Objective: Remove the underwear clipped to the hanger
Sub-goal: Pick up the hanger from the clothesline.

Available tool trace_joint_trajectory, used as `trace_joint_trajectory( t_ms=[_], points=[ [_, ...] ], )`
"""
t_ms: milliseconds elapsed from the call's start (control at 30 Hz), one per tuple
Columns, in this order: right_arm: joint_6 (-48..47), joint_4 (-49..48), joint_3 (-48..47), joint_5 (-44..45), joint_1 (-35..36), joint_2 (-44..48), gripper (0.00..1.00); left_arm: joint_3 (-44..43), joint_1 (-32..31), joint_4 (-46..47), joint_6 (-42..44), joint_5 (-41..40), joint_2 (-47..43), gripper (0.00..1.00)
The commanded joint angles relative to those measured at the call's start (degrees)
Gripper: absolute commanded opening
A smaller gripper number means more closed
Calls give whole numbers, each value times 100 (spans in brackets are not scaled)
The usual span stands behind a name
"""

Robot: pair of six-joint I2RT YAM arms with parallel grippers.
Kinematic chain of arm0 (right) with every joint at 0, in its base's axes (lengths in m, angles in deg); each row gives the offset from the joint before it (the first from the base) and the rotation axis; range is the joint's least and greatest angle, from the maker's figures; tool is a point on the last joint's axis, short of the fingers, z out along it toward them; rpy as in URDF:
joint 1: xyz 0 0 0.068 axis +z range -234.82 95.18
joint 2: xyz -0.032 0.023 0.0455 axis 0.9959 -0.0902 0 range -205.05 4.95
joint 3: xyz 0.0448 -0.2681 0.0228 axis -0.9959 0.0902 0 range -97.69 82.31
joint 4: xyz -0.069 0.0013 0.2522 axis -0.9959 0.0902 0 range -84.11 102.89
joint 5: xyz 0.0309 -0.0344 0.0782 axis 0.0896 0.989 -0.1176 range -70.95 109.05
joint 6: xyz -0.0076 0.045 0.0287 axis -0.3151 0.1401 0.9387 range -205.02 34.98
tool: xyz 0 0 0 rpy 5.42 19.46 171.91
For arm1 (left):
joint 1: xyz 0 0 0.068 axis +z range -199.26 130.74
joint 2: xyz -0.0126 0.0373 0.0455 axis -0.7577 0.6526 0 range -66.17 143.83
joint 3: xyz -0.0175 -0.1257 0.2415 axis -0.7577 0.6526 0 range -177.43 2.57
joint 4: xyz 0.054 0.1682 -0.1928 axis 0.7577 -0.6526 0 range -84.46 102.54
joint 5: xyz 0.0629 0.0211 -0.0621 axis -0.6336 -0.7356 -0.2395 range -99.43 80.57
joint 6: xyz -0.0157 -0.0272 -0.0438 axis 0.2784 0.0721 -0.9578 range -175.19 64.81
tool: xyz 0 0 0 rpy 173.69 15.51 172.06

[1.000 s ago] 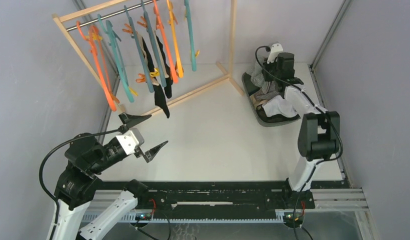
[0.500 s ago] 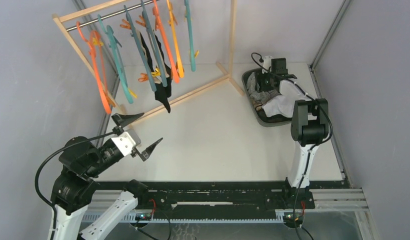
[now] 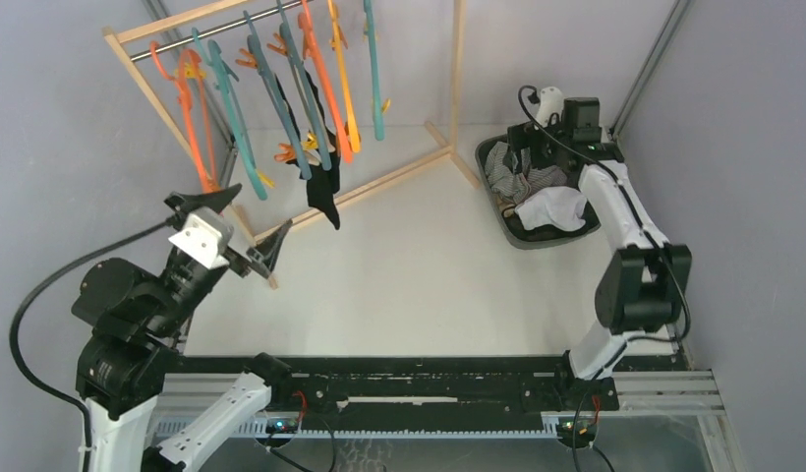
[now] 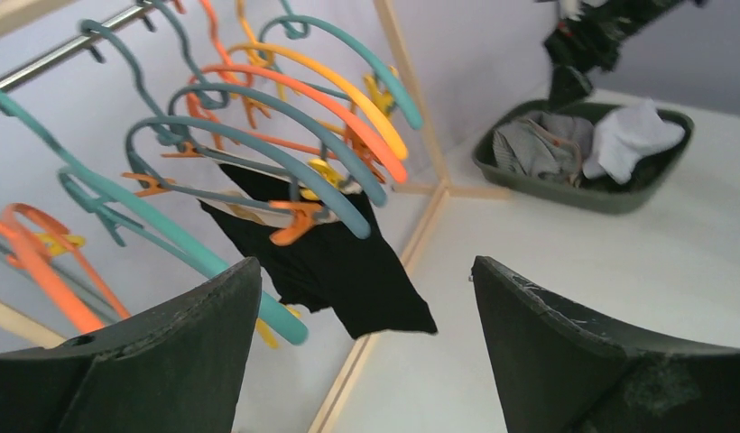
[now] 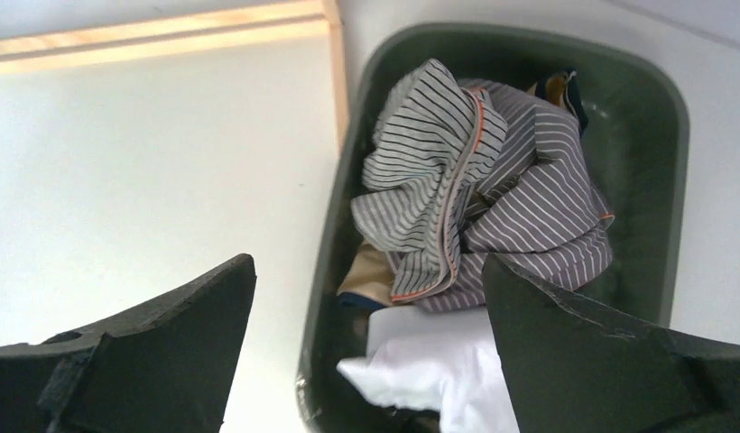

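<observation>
The left gripper, raised over the left edge of the tabletop, has its jaws spread wide with nothing between them and faces the far-left corner. Directly ahead and slightly higher, near but apart, the black underwear hangs clipped to a blue hanger on the rack, its long axis running downward to a free lower corner. The right gripper, likewise spread and empty, hovers over the bin at the far-right corner, well apart from the rack, so the left arm is judged better placed to reach.
</observation>
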Motion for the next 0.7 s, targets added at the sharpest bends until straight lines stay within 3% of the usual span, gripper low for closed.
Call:
trace_joint_trajectory(
  t_ms=[0,100,433,667],
  points=[
    [141,-141,442,-593,-14,1018,95,-612,26,655,-907,-878,542,87],
    [230,31,710,-745,-12,1470,94,-1106,26,646,-1216,-1127,948,78],
    [146,258,2009,-1195,-12,3162,94,-2019,26,836,-1484,-2045,2271,71],
    [-4,-183,3024,-1516,-14,4113,93,-2583,23,904,-1510,-2576,3205,63]
  ],
)
